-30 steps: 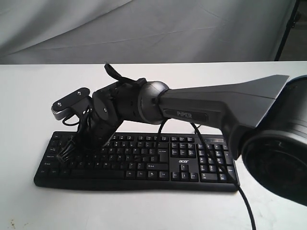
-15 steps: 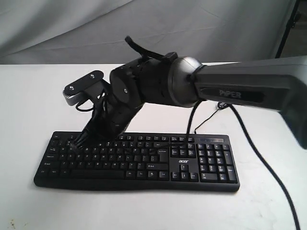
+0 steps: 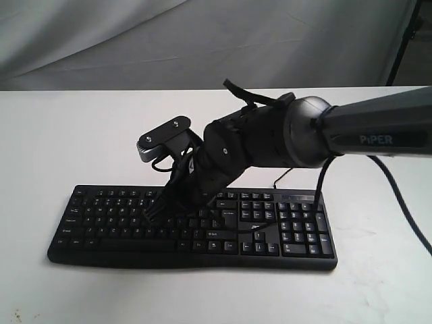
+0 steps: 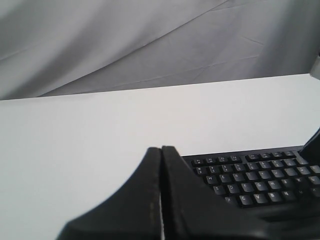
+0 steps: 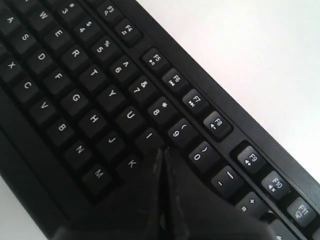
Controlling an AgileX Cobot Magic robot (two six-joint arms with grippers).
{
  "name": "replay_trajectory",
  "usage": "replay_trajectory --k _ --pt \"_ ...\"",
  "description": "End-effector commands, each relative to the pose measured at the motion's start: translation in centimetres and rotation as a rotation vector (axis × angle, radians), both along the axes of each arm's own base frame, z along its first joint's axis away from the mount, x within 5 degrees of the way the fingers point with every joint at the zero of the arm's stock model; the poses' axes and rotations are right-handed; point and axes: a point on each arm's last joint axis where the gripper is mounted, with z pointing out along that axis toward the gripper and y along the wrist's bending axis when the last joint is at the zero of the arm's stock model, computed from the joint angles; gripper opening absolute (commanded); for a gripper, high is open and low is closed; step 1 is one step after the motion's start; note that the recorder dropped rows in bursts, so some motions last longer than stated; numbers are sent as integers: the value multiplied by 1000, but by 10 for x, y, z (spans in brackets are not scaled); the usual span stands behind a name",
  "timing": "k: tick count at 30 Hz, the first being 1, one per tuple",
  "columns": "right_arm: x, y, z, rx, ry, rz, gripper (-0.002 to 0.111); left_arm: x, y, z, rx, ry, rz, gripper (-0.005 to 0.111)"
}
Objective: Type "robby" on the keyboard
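One black Acer keyboard (image 3: 196, 239) lies flat on the white counter (image 3: 67, 135), well clear of its back edge. The right gripper (image 5: 162, 152), fingers pressed together, points down between the I and K keys. The left gripper (image 4: 161, 150), fingers likewise closed, hangs over the counter beside the keyboard's end.

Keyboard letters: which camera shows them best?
The right wrist view: the keyboard fills it, and letters like R, T, Y read clearly. The exterior view shows it whole but tiny, partly behind the arm. The left wrist view catches one small part.
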Motion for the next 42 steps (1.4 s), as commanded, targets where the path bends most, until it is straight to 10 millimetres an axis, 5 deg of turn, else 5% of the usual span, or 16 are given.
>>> replay_trajectory --k 1,42 --pt "0 -1 2 36 -25 -21 0 0 0 -1 2 0 -5 0" --pt "6 -3 -26 7 -3 -33 0 0 0 -1 2 0 -5 0"
